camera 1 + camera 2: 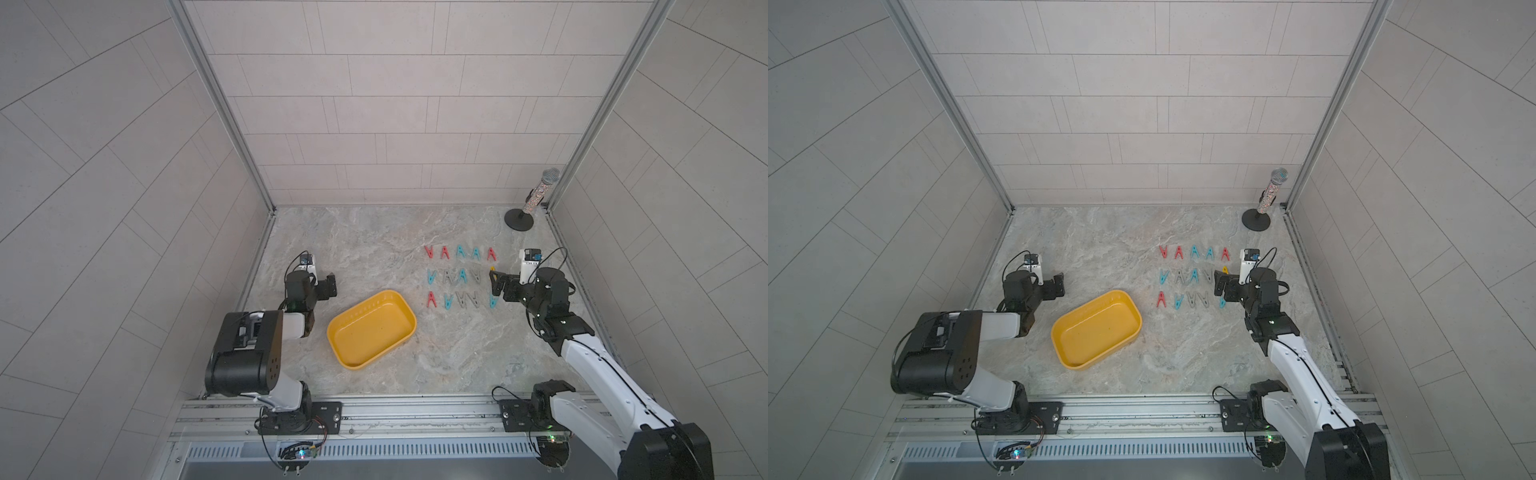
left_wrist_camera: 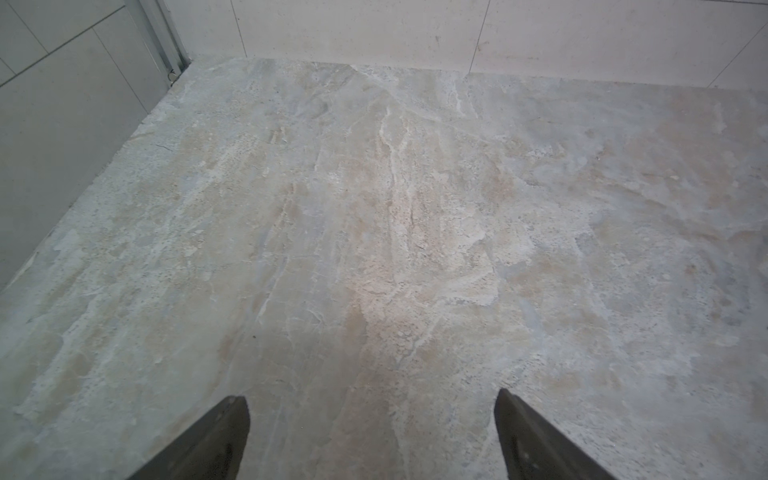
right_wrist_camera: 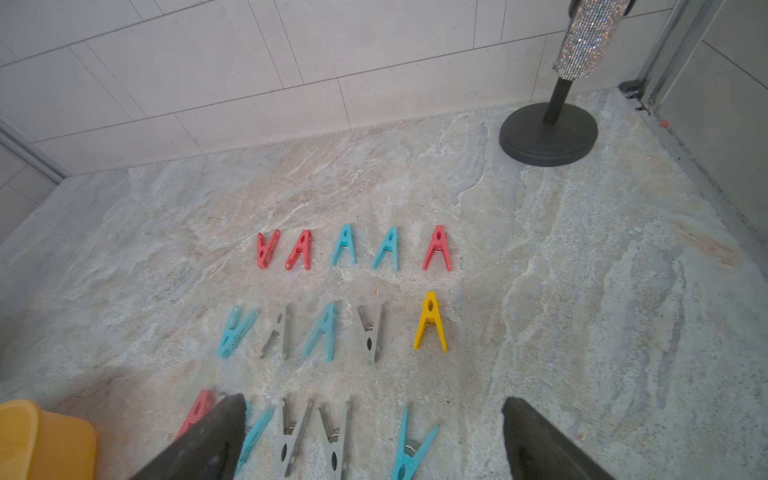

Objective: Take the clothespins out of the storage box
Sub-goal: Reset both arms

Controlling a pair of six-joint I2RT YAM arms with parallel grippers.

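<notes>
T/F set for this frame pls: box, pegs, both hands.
1. The storage box has no clothespins in it. True.
2. The clothespins lie on the table in three rows of five. True.
3. The right hand is shut on a peg. False: it is open above the near row, gripping nothing.
4. Two pegs are yellow. False: only one yellow peg shows, at the end of the middle row.
5. The left hand hangs over the box. False: it is open beside the box, and its wrist view shows only bare table.
</notes>
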